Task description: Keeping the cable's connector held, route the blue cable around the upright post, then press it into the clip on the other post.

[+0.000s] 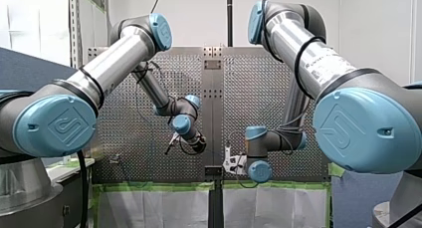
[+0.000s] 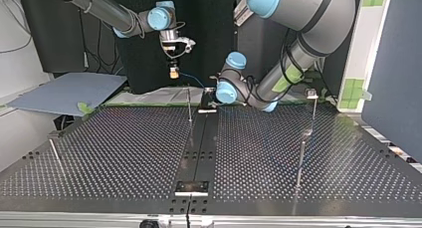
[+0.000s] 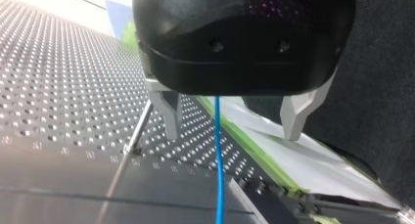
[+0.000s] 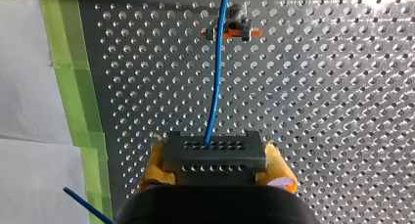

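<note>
My right claw (image 4: 215,164) is clenched on the dark connector (image 4: 215,153), with its yellow pads (image 4: 281,168) pressing the block from both sides. The blue cable (image 4: 215,92) leaves one of the holes in the connector's face. It runs ahead of the claw, over the perforated surface (image 4: 333,111), to a post seen end-on that carries an orange clip (image 4: 244,34). The cable crosses the clip just beside the post's head. Whether it sits inside the clip I cannot tell. Another short stretch of the blue cable shows beside the claw's body, over the pale sheet beyond the green tape (image 4: 68,62).

In the top view my right claw hangs well above the far edge of the surface, left of the middle, with the connector pointing down. The cable slants from it toward my left arm's wrist, which is low near the centre rail (image 2: 201,153).

My left claw (image 3: 232,136) is released: its two metal fingers (image 3: 169,111) stand wide apart. The cable runs down between them from under the black body, nearer one finger, and as far as the left wrist view shows it touches neither. A thin upright post (image 3: 139,131) stands on the surface just beside that finger, apart from the cable.

In the top view a taller post with a small head (image 2: 313,94) stands well to the right, and a plain rod (image 2: 300,161) stands nearer the camera.
</note>
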Controlling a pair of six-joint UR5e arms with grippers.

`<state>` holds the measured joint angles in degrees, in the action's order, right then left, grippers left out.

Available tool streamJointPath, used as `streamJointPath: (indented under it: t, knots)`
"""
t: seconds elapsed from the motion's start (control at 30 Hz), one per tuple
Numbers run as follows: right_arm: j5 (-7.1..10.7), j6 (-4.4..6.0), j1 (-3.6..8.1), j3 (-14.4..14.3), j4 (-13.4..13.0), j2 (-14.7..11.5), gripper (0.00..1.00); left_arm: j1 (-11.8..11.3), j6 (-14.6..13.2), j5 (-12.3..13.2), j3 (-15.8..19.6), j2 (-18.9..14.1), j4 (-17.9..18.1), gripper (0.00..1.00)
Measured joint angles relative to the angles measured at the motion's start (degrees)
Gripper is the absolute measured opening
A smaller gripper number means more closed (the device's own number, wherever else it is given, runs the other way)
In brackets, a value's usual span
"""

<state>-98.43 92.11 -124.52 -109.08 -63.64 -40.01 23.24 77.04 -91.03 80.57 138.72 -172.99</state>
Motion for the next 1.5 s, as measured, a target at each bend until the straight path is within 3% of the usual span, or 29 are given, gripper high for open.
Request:
streamJointPath:
  t: [0.47, 0.77, 0.97, 1.2, 1.5]
  knots:
    - [0.97, -0.01, 0.10, 0.02, -0.36, 0.00, 0.00, 1.66, -1.09, 2.60, 0.00, 0.00, -2.20, 0.99]
    - [1.83, 0.02, 0.11, 0.18, -0.37, -0.01, 0.00, 3.24, 2.10, 3.47, 0.00, 0.06, -3.28, 0.99]
    - [3.86, -0.06, 0.04, 0.19, -0.27, -0.02, 0.00, 4.64, 5.23, 2.40, 0.00, 0.08, -1.12, 0.99]
    - [4.44, -0.07, 0.09, 0.28, -0.17, -0.03, 0.00, 5.90, 9.13, -0.34, 0.01, 0.10, 0.23, 0.99]
    - [4.24, -0.07, 0.11, 0.30, 0.29, -0.03, 0.00, 6.08, 8.95, -2.38, 1.96, 0.13, 0.38, 0.99]
